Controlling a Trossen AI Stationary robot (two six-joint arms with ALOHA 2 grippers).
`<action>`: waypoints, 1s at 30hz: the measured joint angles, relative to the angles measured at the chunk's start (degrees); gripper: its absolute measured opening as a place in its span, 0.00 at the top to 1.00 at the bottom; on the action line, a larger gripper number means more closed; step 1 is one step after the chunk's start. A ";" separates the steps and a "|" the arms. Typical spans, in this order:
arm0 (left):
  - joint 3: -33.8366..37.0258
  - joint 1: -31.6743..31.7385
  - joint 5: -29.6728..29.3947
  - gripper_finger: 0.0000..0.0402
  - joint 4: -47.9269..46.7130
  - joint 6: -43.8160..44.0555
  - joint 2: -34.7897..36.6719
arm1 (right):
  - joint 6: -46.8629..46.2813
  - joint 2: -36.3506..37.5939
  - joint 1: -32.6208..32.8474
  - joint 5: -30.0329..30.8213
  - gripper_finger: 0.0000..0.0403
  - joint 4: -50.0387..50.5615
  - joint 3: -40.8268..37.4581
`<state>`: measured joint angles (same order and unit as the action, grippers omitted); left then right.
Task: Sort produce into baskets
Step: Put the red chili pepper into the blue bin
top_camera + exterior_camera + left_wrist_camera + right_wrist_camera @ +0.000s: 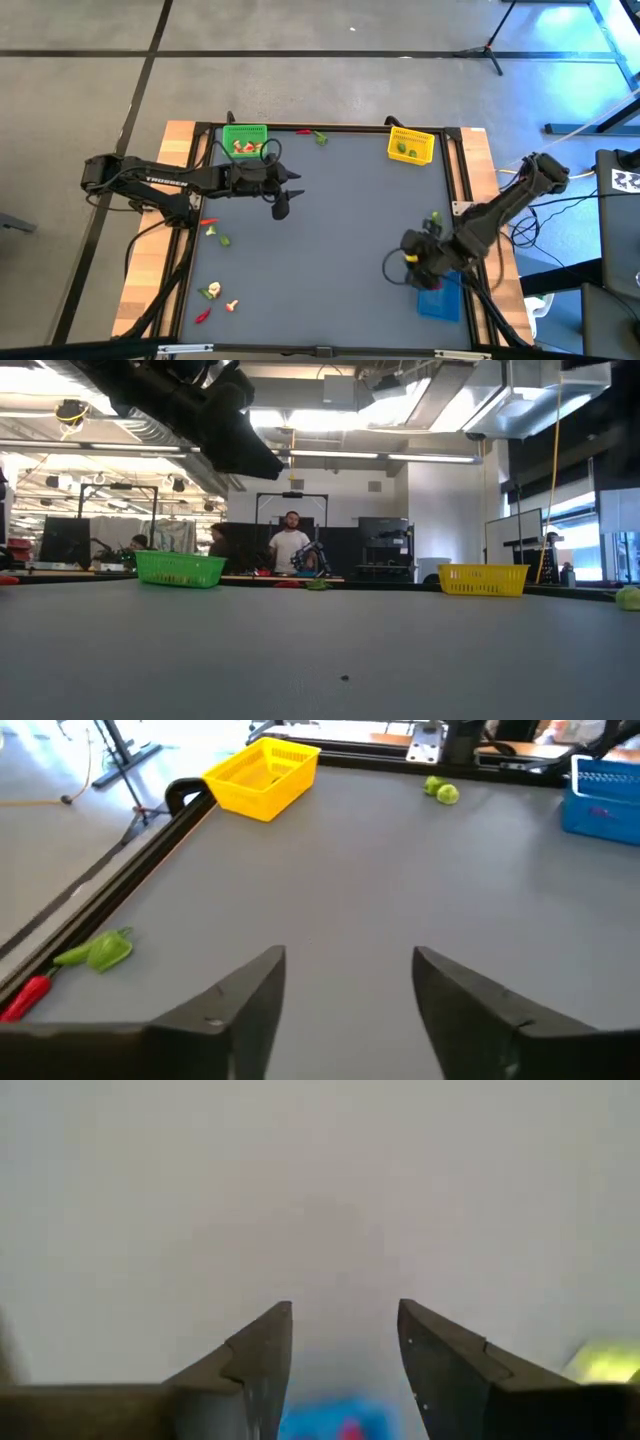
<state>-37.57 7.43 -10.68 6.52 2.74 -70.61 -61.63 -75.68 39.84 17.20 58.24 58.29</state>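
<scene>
The green basket (245, 140) stands at the table's far edge with several produce pieces in it. The yellow basket (411, 145) at the far right holds a green piece. The blue basket (438, 297) sits near the right edge, partly under my right arm. My left gripper (291, 195) hangs open above the mat in front of the green basket, with nothing between its fingers (240, 1005). My right gripper (408, 268) is open above the mat just left of the blue basket, pointing steeply down, and is likewise empty (345, 1360).
Loose produce lies on the mat: a red chili (303, 132) and a green piece (320, 138) at the far edge, a green piece (434, 217) near the right arm, three pieces at the left edge (213, 231), and four at the near left (211, 292). People stand in the room beyond (290, 545).
</scene>
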 joint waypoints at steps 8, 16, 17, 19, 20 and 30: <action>-0.01 0.49 -0.33 0.34 -0.06 0.22 0.00 | 24.11 -0.02 -13.87 12.97 0.54 -5.18 -0.99; -0.34 0.36 0.47 0.36 -9.82 7.25 0.95 | 38.58 -0.02 -25.10 15.38 0.55 -18.39 -6.30; -1.03 0.36 1.06 0.36 -13.75 9.00 1.51 | 39.63 -0.03 -26.03 15.37 0.55 -20.42 -7.13; -3.02 0.35 2.21 0.36 -22.96 12.67 2.72 | 41.56 -0.04 -27.61 15.38 0.55 -24.26 -8.68; -3.99 0.29 2.93 0.37 -27.52 14.72 3.28 | 42.72 -0.04 -28.19 15.38 0.55 -26.37 -9.46; -7.06 -0.60 12.25 0.37 -60.84 36.39 3.81 | 48.68 -0.41 -30.65 15.23 0.55 -36.65 -13.27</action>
<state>-44.63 6.84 1.57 -54.31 39.13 -66.80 -12.95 -76.09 9.19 32.42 21.59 45.02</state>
